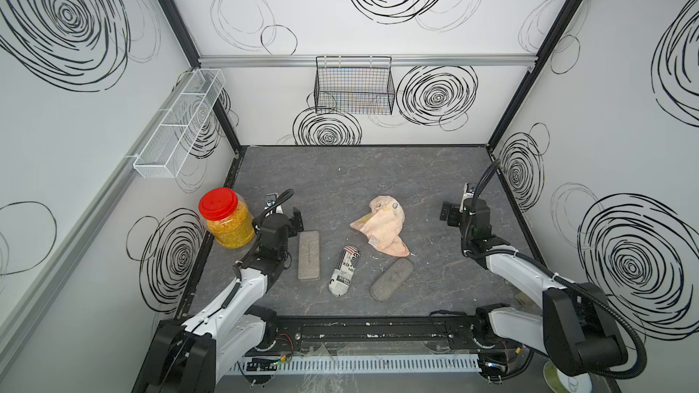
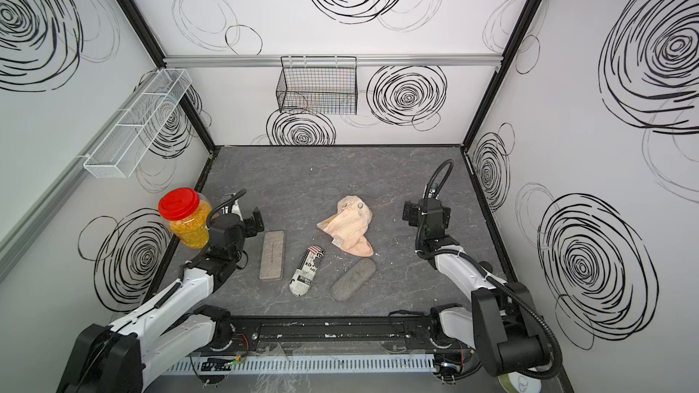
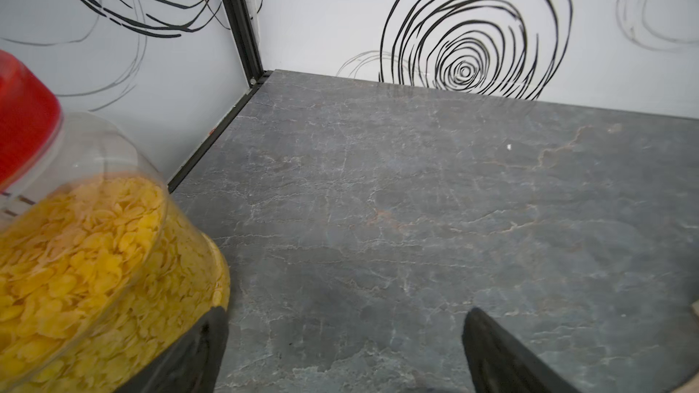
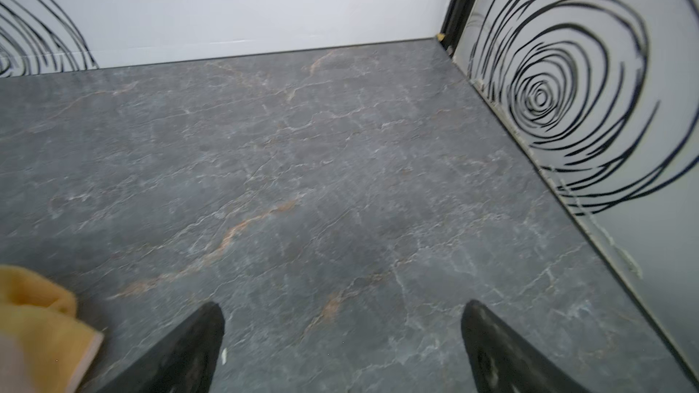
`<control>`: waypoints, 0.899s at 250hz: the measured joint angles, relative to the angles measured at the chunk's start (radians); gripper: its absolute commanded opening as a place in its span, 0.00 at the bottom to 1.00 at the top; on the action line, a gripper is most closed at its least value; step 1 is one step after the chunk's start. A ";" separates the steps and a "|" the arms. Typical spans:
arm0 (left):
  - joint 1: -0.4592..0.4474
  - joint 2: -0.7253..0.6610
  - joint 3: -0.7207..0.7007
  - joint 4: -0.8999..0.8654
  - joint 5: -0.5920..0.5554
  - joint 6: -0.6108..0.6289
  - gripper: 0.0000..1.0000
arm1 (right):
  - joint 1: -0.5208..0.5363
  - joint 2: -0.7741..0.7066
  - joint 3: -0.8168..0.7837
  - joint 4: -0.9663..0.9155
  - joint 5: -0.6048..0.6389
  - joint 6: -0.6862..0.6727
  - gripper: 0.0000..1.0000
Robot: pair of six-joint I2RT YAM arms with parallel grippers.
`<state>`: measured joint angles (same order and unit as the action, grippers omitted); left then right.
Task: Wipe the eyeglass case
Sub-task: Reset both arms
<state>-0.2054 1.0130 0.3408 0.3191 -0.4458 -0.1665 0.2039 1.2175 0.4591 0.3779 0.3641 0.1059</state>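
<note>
My left gripper gapes empty beside the jar. My right gripper is spread too (cloth nearby, untouched).

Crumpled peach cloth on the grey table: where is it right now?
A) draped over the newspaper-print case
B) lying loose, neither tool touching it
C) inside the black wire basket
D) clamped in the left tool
B: the crumpled peach cloth lies on the grey stone-look table, apart from the open left tool and the open right tool.
</note>
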 measured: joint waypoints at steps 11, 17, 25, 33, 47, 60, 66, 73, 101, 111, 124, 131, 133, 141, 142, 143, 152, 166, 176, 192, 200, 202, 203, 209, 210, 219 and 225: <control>0.013 0.029 -0.015 0.040 -0.007 0.017 0.99 | -0.011 0.011 -0.025 0.057 0.016 -0.016 1.00; 0.019 0.043 -0.026 0.072 -0.008 0.024 0.99 | -0.019 0.017 -0.039 0.085 0.021 -0.023 1.00; 0.028 0.063 -0.045 0.119 -0.007 0.033 0.99 | -0.034 0.028 -0.055 0.116 0.025 -0.029 1.00; 0.035 0.080 -0.064 0.170 -0.005 0.035 0.99 | -0.055 0.042 -0.072 0.154 0.027 -0.035 1.00; 0.044 0.113 -0.093 0.250 0.000 0.037 0.99 | -0.089 0.067 -0.102 0.225 0.023 -0.041 1.00; 0.049 0.151 -0.112 0.326 0.002 0.041 0.99 | -0.117 0.087 -0.129 0.282 0.009 -0.043 1.00; 0.050 0.171 -0.114 0.355 0.005 0.046 0.99 | -0.130 0.098 -0.139 0.304 0.000 -0.040 1.00; 0.050 0.191 -0.115 0.386 0.010 0.053 0.99 | -0.142 0.112 -0.148 0.329 -0.009 -0.040 1.00; 0.050 0.251 -0.116 0.517 0.039 0.103 0.99 | -0.159 0.181 -0.170 0.437 -0.050 -0.040 1.00; 0.051 0.266 -0.116 0.558 0.052 0.122 0.99 | -0.161 0.201 -0.174 0.465 -0.063 -0.040 1.00; 0.059 0.296 -0.119 0.628 0.076 0.137 0.99 | -0.165 0.226 -0.180 0.504 -0.085 -0.040 1.00; 0.068 0.319 -0.124 0.673 0.090 0.141 0.99 | -0.167 0.236 -0.181 0.520 -0.098 -0.040 1.00; 0.071 0.325 -0.126 0.686 0.093 0.141 0.99 | -0.168 0.239 -0.181 0.521 -0.103 -0.040 1.00; 0.084 0.360 -0.133 0.742 0.107 0.142 0.99 | -0.173 0.243 -0.181 0.525 -0.118 -0.040 1.00; 0.085 0.364 -0.134 0.747 0.108 0.142 0.99 | -0.174 0.243 -0.181 0.525 -0.121 -0.040 1.00; 0.087 0.368 -0.134 0.752 0.109 0.142 0.99 | -0.175 0.243 -0.181 0.525 -0.123 -0.040 1.00; 0.098 0.411 -0.143 0.806 0.119 0.142 0.99 | -0.182 0.244 -0.180 0.529 -0.143 -0.040 1.00; 0.108 0.452 -0.147 0.822 0.128 0.142 0.99 | -0.193 0.246 -0.174 0.528 -0.173 -0.041 1.00; 0.112 0.457 -0.146 0.811 0.132 0.142 0.99 | -0.200 0.248 -0.169 0.529 -0.193 -0.042 1.00; 0.116 0.458 -0.137 0.813 0.145 0.142 0.99 | -0.204 0.249 -0.161 0.530 -0.213 -0.043 1.00; 0.118 0.457 -0.130 0.812 0.153 0.142 0.99 | -0.206 0.249 -0.160 0.531 -0.219 -0.043 1.00; 0.118 0.457 -0.129 0.812 0.153 0.142 0.99 | -0.206 0.249 -0.159 0.531 -0.221 -0.043 1.00; 0.119 0.457 -0.128 0.813 0.154 0.142 0.99 | -0.206 0.249 -0.159 0.531 -0.222 -0.043 1.00; 0.119 0.457 -0.125 0.814 0.158 0.142 0.99 | -0.206 0.249 -0.159 0.531 -0.228 -0.043 1.00; 0.119 0.457 -0.124 0.814 0.158 0.142 0.99 | -0.206 0.249 -0.159 0.531 -0.229 -0.043 1.00; 0.121 0.457 -0.122 0.816 0.162 0.142 0.99 | -0.207 0.249 -0.159 0.531 -0.234 -0.043 1.00; 0.122 0.457 -0.121 0.817 0.163 0.142 0.99 | -0.207 0.249 -0.159 0.531 -0.237 -0.043 1.00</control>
<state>-0.0837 1.4696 0.2199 1.1362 -0.2829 -0.0250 -0.0032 1.4666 0.3000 0.9089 0.1276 0.0628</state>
